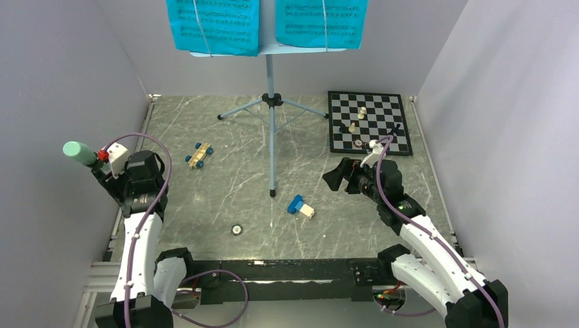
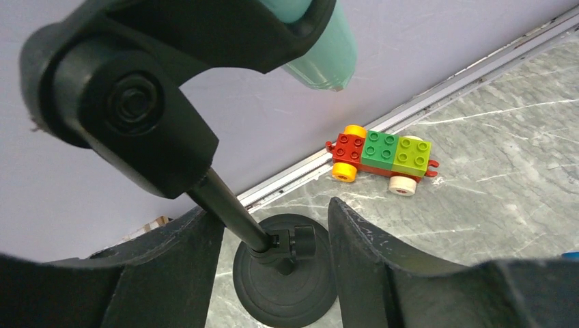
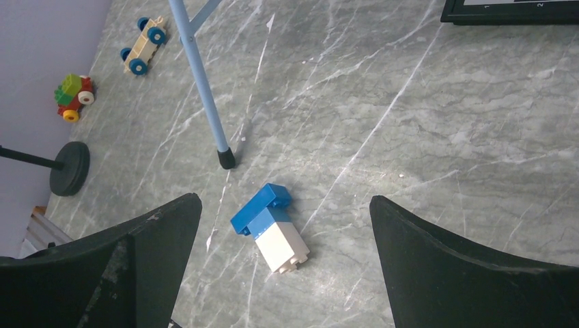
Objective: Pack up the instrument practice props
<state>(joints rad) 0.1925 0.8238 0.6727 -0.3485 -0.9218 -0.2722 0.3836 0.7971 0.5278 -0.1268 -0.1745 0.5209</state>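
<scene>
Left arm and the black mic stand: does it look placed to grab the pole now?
Probably yes: the left gripper straddles the mic stand at its pole with open jaws, nothing else between them; the toy microphone sits higher up, clear.

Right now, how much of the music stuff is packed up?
Nothing looks packed yet. In hand: the left gripper, open, straddles the mic stand pole, microphone clipped on top. Left to do: the music stand, upright with both sheets. The right gripper hangs open.
</scene>
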